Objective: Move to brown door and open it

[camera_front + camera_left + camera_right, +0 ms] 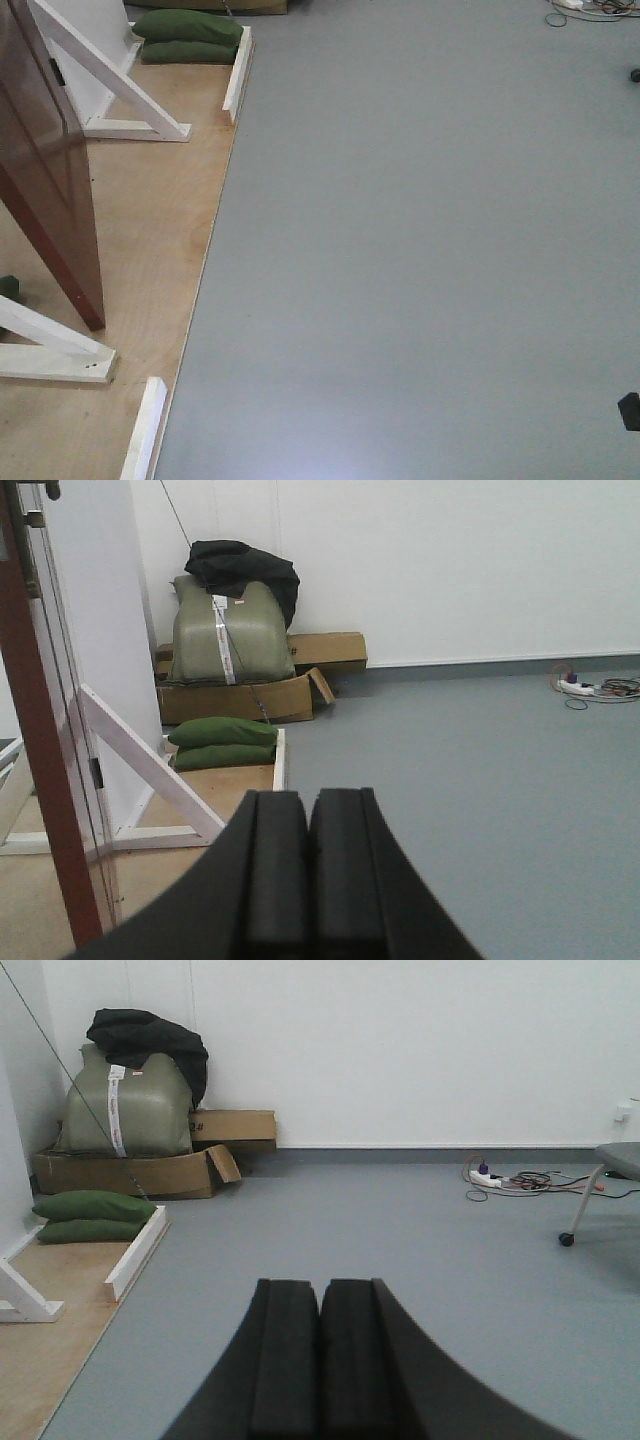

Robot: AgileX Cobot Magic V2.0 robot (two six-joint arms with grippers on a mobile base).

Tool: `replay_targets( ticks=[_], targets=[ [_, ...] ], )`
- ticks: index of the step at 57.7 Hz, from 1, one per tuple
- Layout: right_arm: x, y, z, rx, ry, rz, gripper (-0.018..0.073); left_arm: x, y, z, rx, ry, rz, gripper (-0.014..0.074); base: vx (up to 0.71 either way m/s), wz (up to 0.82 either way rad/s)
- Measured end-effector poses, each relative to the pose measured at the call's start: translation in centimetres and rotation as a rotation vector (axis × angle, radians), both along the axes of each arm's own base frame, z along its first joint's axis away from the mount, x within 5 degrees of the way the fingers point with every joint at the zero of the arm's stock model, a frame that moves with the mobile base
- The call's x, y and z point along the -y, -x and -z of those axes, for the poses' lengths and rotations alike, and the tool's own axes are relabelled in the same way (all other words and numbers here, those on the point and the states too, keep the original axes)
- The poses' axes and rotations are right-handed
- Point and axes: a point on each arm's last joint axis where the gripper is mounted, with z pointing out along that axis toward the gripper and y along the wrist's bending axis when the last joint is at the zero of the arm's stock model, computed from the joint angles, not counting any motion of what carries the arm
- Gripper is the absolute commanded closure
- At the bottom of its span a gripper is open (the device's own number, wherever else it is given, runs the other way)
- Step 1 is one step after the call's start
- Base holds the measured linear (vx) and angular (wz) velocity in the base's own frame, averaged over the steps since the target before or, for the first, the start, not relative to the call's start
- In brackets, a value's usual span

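Observation:
The brown door [45, 170] is a glossy reddish-brown panel at the far left of the front view, standing on a plywood base [150, 240]. Its edge [35, 770] also shows at the left of the left wrist view; part of its handle is in view at the top left corner there. My left gripper [308, 805] is shut and empty, to the right of the door edge and apart from it. My right gripper [320, 1290] is shut and empty over the grey floor [400, 1230]. The door does not show in the right wrist view.
White wooden braces [110, 80] and low white rails [238, 75] sit on the plywood. Green sandbags [190, 38] lie at its far end. Cardboard boxes and a green case [230, 630] stand by the white wall. Cables [510, 1180] and a chair leg [585, 1210] lie at right.

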Motion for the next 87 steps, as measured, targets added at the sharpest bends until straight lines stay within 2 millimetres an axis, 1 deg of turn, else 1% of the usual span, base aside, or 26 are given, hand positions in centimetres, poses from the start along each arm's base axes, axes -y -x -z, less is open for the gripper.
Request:
replay_targets(
  ticks=[47, 87],
  targets=[
    [0.0, 0.0, 0.0, 0.0, 0.0, 0.0, 0.0559, 0.0, 0.0, 0.0, 0.0, 0.0, 0.0, 0.06, 0.32, -0.01],
    [0.0, 0.0, 0.0, 0.0, 0.0, 0.0, 0.0559, 0.0, 0.0, 0.0, 0.0, 0.0, 0.0, 0.06, 0.14, 0.01]
  ],
)
